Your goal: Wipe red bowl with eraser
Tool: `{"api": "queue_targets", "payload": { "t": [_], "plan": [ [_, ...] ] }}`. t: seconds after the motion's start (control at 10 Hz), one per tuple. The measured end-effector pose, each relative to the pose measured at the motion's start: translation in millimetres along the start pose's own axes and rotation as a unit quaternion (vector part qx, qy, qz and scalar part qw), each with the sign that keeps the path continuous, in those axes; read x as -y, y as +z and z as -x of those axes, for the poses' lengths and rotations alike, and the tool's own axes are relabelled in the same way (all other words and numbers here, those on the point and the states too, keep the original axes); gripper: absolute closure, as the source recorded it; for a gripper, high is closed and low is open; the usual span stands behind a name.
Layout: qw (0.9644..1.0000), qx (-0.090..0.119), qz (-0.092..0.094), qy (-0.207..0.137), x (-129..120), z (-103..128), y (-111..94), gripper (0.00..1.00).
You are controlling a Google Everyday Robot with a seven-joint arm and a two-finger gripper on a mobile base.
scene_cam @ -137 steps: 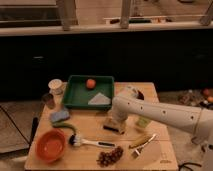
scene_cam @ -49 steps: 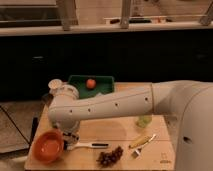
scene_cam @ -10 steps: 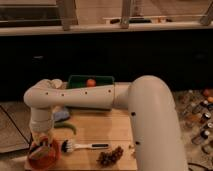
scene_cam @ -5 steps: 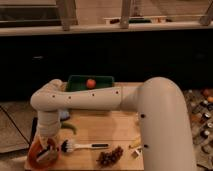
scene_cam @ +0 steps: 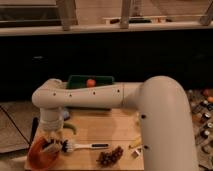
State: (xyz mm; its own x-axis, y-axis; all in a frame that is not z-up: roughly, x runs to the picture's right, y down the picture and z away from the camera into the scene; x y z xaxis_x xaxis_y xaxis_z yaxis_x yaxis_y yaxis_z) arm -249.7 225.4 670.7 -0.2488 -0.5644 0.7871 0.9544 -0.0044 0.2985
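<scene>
The red bowl sits at the front left corner of the wooden table. My gripper hangs down from the bent arm over the bowl's right side. A pale patch shows at the gripper's tip over the bowl; I cannot tell if it is the eraser. The eraser does not show anywhere else.
A dark-bristled dish brush lies just right of the bowl. A bunch of dark grapes and a small yellow piece lie further right. A dark green tray holding an orange ball stands at the back. A green item lies behind the brush.
The arm's elbow and the gripper have shifted a little to the right over the bowl in the last second. The bowl stays in the same spot.
</scene>
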Motion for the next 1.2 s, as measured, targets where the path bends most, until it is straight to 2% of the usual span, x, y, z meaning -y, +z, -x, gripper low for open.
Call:
{"api": "queue_targets", "payload": {
  "t": [0.3,0.5,0.6,0.8,1.0,1.2],
  "plan": [
    [0.9995,0.001,-0.004,-0.032,29,-11,5,0.96],
    [0.9984,0.012,-0.004,-0.054,38,-5,9,0.96],
    [0.9976,0.023,-0.003,-0.065,40,7,13,0.96],
    [0.9975,0.033,0.001,-0.062,29,22,16,0.96],
    [0.9982,0.040,0.005,-0.045,9,35,16,0.96],
    [0.9991,0.033,0.012,-0.023,-4,35,12,0.96]
  ]
}}
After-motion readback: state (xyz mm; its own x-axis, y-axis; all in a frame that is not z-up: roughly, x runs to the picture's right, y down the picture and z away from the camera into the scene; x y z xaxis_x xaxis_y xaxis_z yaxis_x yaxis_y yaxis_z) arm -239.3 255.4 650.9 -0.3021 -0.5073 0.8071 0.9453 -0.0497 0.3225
